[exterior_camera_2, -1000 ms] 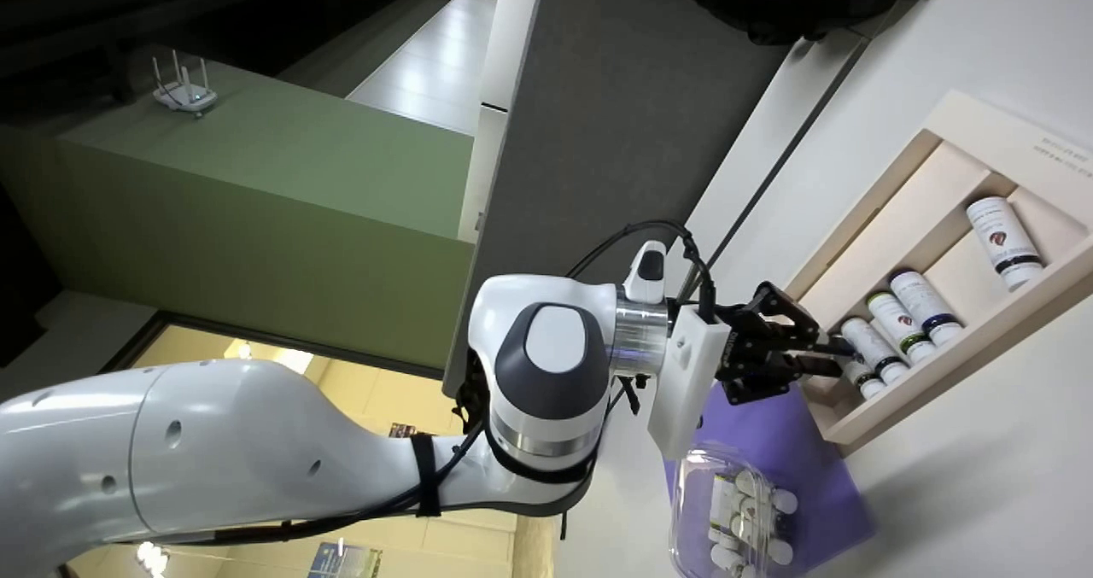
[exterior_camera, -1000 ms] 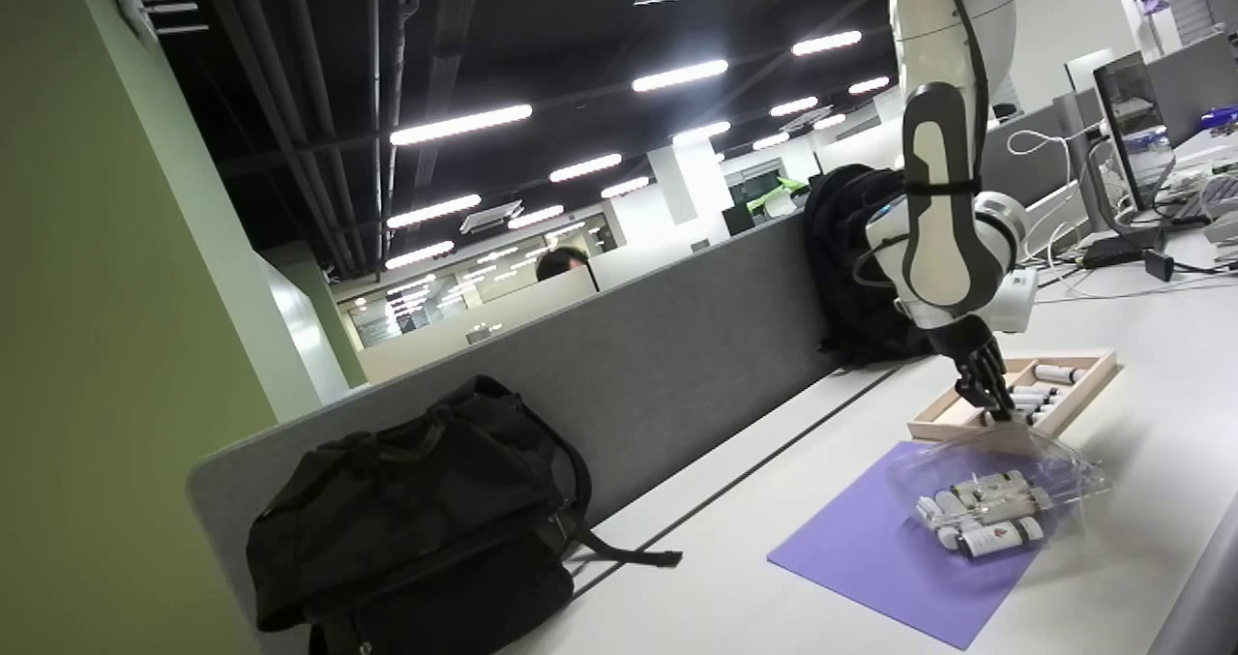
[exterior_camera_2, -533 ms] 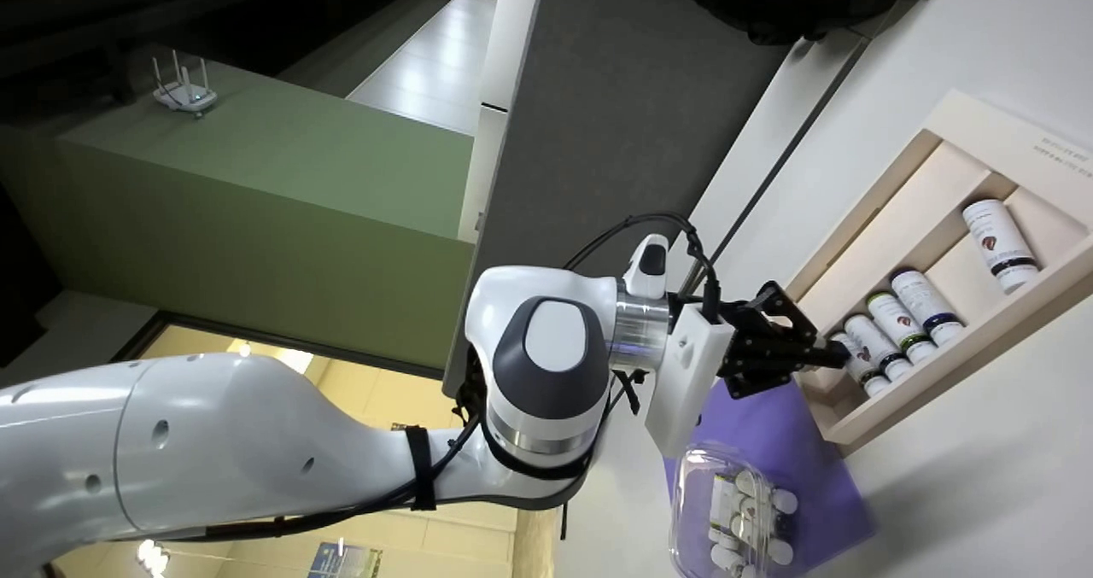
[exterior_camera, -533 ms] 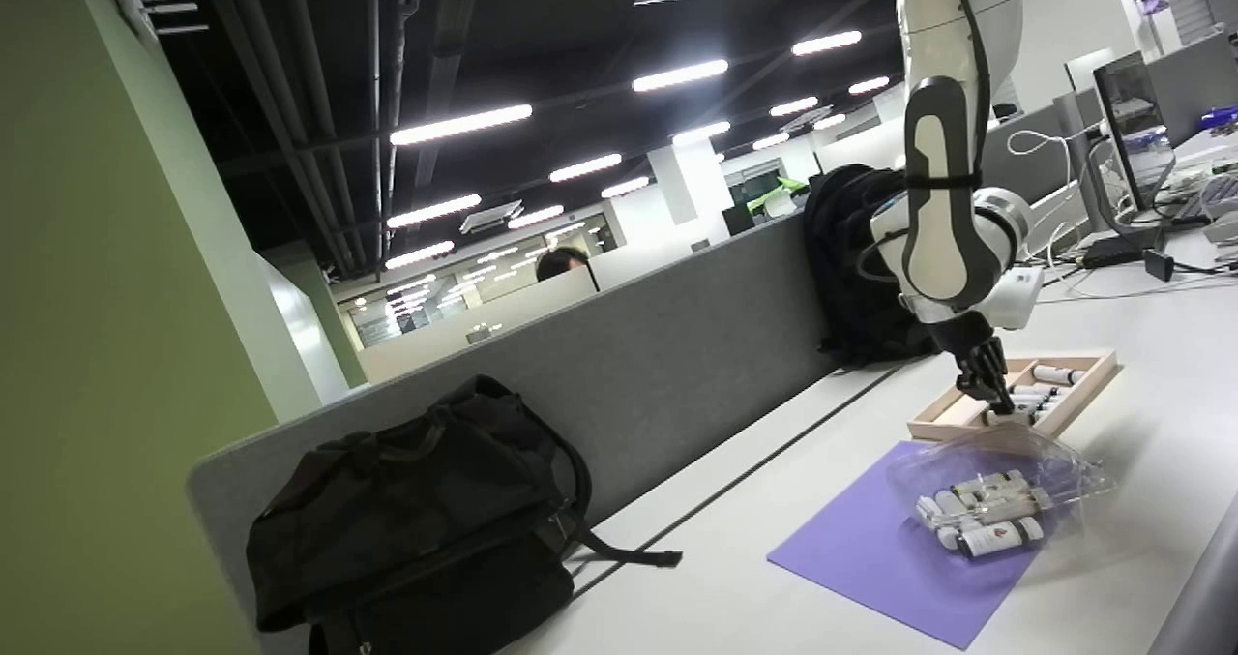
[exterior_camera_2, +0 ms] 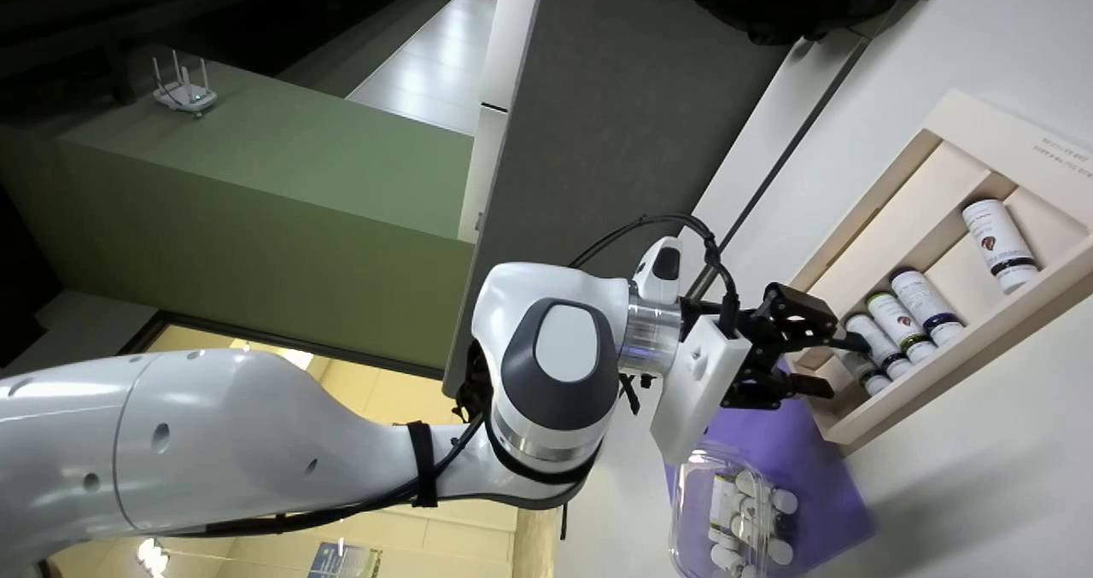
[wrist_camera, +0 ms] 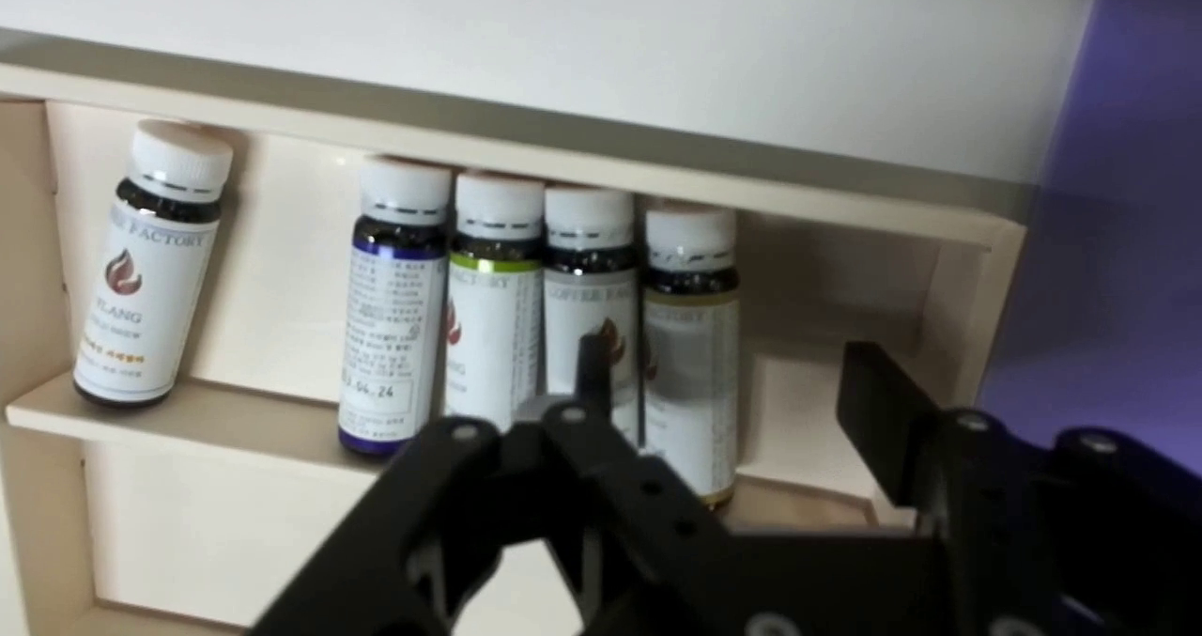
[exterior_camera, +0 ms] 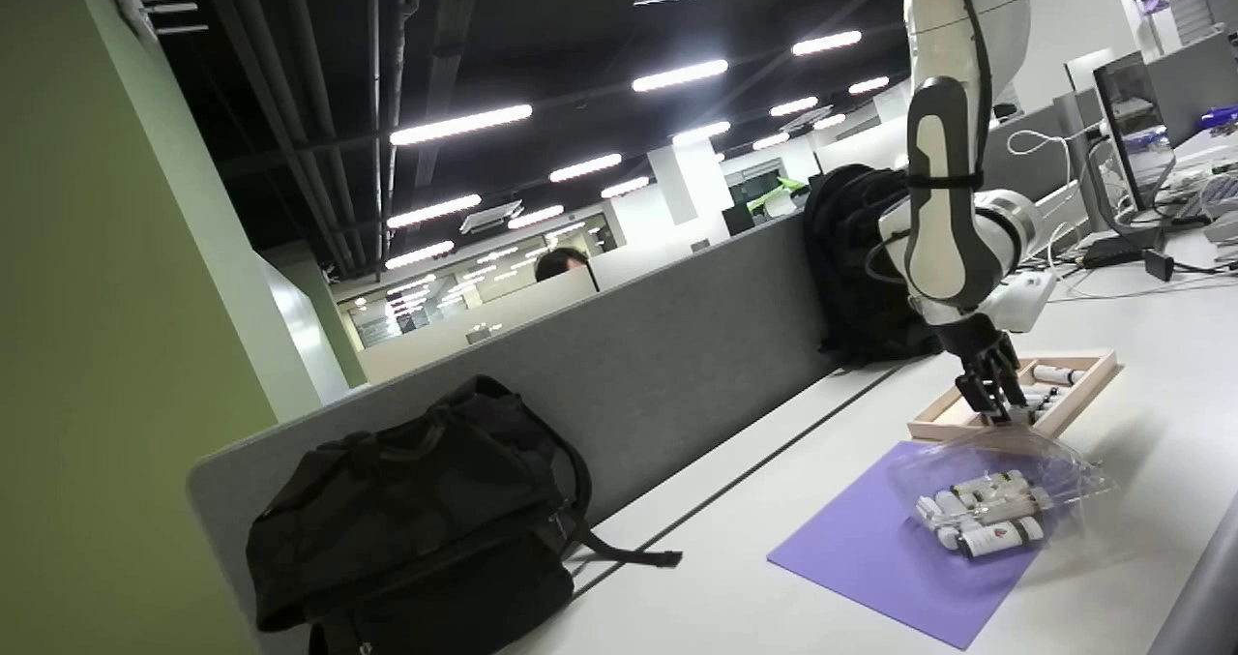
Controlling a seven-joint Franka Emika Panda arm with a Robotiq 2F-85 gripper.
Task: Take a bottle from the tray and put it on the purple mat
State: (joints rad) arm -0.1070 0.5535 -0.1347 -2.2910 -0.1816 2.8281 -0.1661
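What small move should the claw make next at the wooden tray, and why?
Probably shift the open claw slightly toward the purple mat before descending. In the wrist view, the gold-banded bottle shows between the jaws, but one jaw overlaps the white-labelled bottle beside it, so going straight down might press on that one.

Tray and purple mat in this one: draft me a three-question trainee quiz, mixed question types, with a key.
1. Count: how many bottles show in the wooden tray in the wrist view?
2. True or false: the jaws are shut on a bottle.
3. Fill in: the clear plastic container holding more bottles rests at least partly on the ____.

Key: 1. Five. 2. False; the jaws stand open. 3. Purple mat.
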